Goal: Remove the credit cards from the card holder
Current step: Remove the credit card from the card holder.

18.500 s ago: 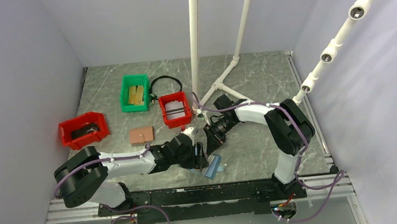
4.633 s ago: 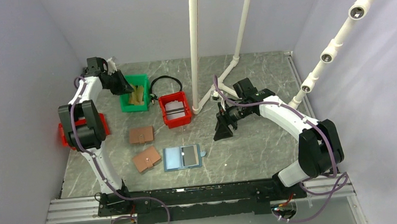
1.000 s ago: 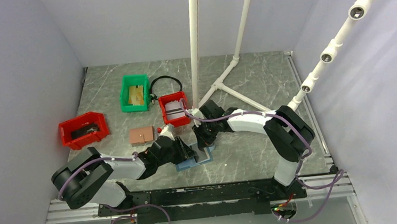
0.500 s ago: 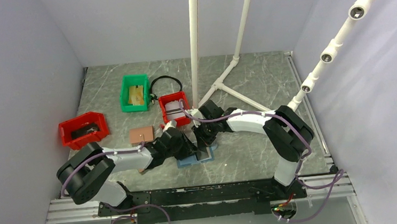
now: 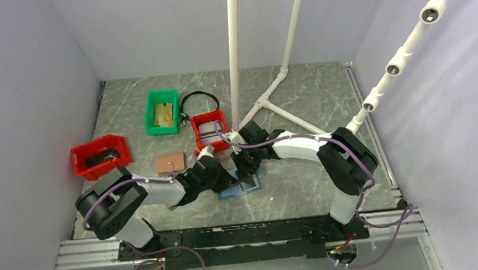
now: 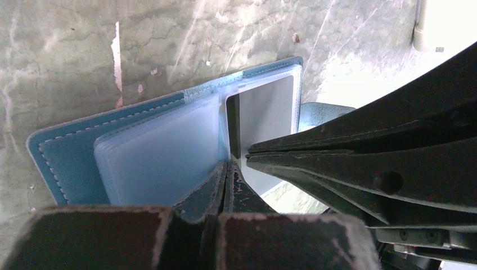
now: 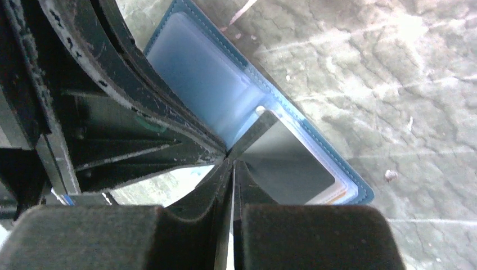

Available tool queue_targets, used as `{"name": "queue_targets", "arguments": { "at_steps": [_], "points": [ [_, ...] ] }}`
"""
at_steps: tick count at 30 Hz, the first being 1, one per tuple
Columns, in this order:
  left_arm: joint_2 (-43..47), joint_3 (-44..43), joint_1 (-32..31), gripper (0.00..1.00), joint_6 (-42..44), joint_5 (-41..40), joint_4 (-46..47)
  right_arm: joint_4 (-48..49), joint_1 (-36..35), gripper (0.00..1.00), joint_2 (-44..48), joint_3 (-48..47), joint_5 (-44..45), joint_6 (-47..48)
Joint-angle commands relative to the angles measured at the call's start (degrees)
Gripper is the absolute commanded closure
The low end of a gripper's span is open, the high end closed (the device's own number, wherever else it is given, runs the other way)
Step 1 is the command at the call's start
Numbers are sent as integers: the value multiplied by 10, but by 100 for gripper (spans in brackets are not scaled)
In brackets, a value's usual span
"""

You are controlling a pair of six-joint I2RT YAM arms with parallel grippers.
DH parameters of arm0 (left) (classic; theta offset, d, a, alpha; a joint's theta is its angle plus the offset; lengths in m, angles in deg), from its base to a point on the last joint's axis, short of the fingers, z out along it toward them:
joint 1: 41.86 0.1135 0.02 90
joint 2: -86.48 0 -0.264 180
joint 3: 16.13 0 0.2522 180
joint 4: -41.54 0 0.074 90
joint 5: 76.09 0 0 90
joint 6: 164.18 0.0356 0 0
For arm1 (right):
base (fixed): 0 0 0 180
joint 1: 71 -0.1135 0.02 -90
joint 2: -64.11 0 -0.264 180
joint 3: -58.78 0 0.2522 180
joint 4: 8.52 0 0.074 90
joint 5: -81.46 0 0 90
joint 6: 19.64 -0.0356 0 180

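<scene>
The blue card holder [image 5: 244, 190] lies open on the marble table, both grippers meeting over its middle fold. In the left wrist view its blue cover [image 6: 62, 152] and pale pockets show. A thin grey credit card [image 6: 264, 112] lies flat in the right pocket, and its near edge runs into my left gripper [image 6: 228, 167], which is shut on it. My right gripper [image 7: 232, 161] is shut, tips down at the fold beside the card [image 7: 287, 163]. From above, the left gripper [image 5: 229, 179] and right gripper [image 5: 246, 174] almost touch.
A green bin [image 5: 162, 112] holding tan cards, a red bin [image 5: 210, 131] and a second red bin [image 5: 101, 157] stand behind. A brown wallet [image 5: 170, 162] lies behind the left arm. A white pipe frame [image 5: 235, 58] rises at the back centre.
My left gripper has gone from open to shut at the holder's fold. The left arm has moved a little back, and the right gripper has moved too.
</scene>
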Motion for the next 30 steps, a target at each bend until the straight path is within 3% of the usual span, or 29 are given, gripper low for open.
{"name": "queue_targets", "arguments": {
  "at_steps": [1, 7, 17, 25, 30],
  "points": [
    [-29, 27, -1, 100, 34, -36, -61, -35, 17, 92, 45, -2, 28, 20],
    [-30, 27, -1, 100, 37, -29, -51, -48, 59, 86, 56, 1, 12, 20],
    [-8, 34, -1, 98, 44, -17, -36, -68, 62, 78, 17, -3, 20, 30],
    [-16, 52, -1, 73, 34, 4, 30, -76, 62, 81, -23, -9, -23, 26],
    [-46, 74, 4, 69, 15, 29, 109, -79, 62, 85, -41, -11, -58, 5]
  ]
}}
